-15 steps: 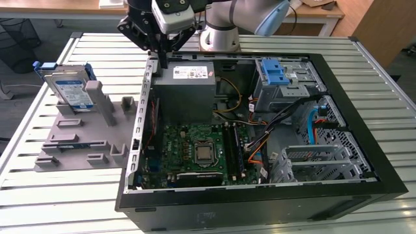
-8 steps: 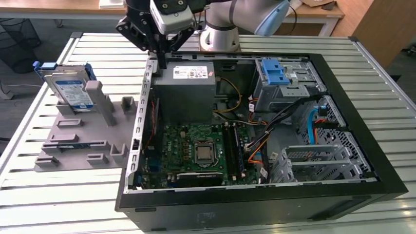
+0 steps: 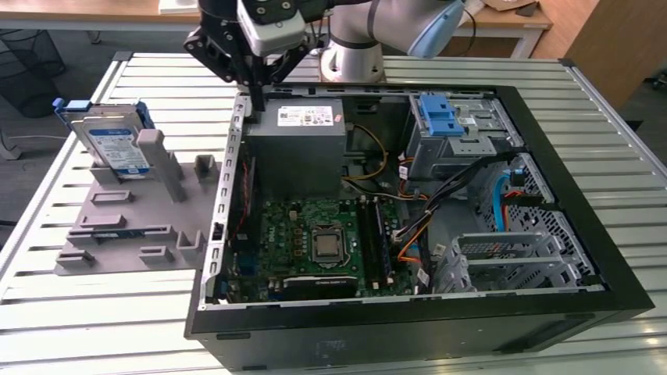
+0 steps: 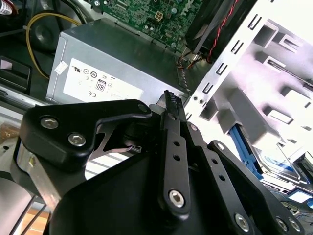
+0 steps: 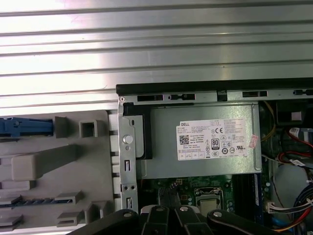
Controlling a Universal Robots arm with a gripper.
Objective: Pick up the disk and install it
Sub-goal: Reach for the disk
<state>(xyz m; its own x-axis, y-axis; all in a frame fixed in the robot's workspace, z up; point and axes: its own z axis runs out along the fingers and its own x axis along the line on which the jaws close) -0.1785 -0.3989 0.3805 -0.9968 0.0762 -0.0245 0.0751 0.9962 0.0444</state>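
- Black sheet steel forms the nearest wall of the open computer case [image 3: 417, 320], which lies on its side on the ribbed aluminium worktop [image 3: 105, 312].
- Inside we see the flat green motherboard [image 3: 312, 234]. On the exterior view's right of it is a perforated silver drive cage [image 3: 521, 254], with black, orange and blue cables crossing between the two.
- On the exterior view's left, just beside the case wall, lies a matte grey moulded fixture [image 3: 125, 234] with slots and upright posts.
- The disk [image 3: 112, 144] stands on edge at the far end of that fixture. It has a silver body, a white-and-blue label and a blue plastic frame.
- There is open room above the disk, and it sits well apart from the end effector. A post hides part of its right edge.
- In the first wrist view the picture's border cuts off the blue end of the disk's frame [image 5: 24, 127].
- Farther in, the smooth grey power-supply box [image 3: 297, 148] with its white sticker fills the case's far corner, close against the wall.
- The black end effector [image 3: 250, 98] hangs over that wall, just beside the power-supply box. Its fingers are drawn together with nothing between them.
- The second wrist view shows a ribbed fingertip pad [image 4: 170, 100].
- Beyond, a blue latch [image 3: 443, 117] sits atop the metal bay.
- The arm [image 3: 365, 31] has grey and pale-blue joints and is cut off above.
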